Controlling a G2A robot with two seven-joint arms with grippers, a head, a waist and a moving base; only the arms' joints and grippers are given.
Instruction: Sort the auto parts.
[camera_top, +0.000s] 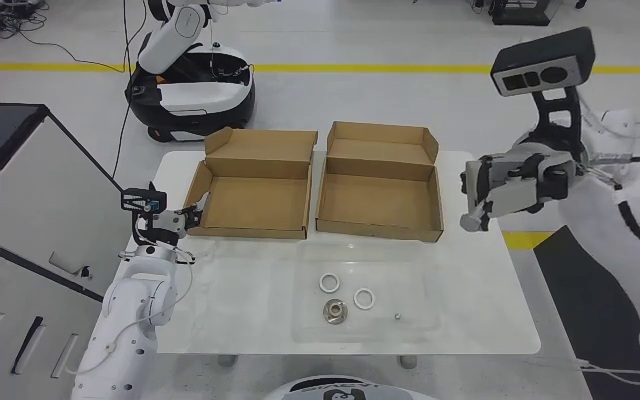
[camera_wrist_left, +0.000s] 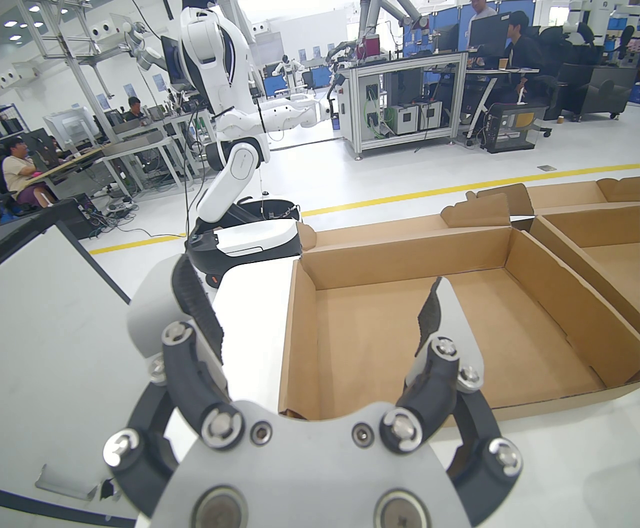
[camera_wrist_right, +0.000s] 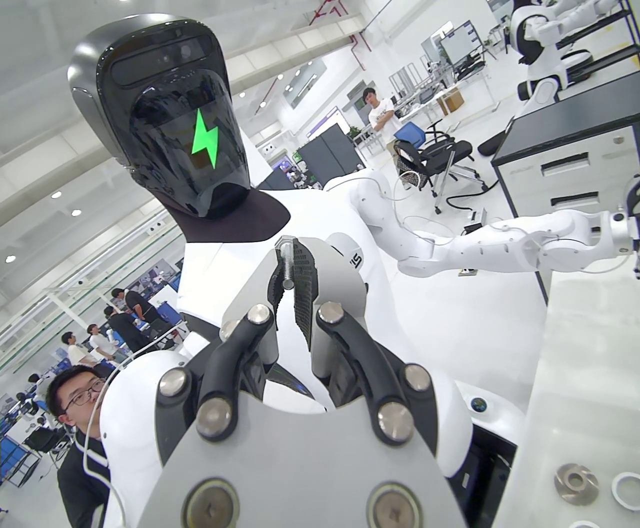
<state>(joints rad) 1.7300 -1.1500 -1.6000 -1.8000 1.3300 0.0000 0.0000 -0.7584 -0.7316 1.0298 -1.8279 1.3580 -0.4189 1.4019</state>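
Two open cardboard boxes stand side by side at the back of the white table (camera_top: 470, 300), a left box (camera_top: 250, 200) and a right box (camera_top: 380, 200). In front of them lie two white rings (camera_top: 328, 283) (camera_top: 364, 298), a metal gear and a tiny part (camera_top: 398, 317). My left gripper (camera_top: 198, 213) (camera_wrist_left: 315, 305) is open and empty at the left box's (camera_wrist_left: 450, 320) outer left wall. My right gripper (camera_top: 468, 214) (camera_wrist_right: 287, 260) hangs raised over the table's right part, shut on a threaded bolt (camera_wrist_right: 285, 270). The gear (camera_wrist_right: 576, 482) and a ring (camera_wrist_right: 625, 489) also appear in the right wrist view.
Another white robot (camera_top: 190, 80) stands on the floor behind the table. A grey cabinet (camera_top: 40, 190) stands to the table's left. Both boxes have raised back flaps (camera_top: 262, 147).
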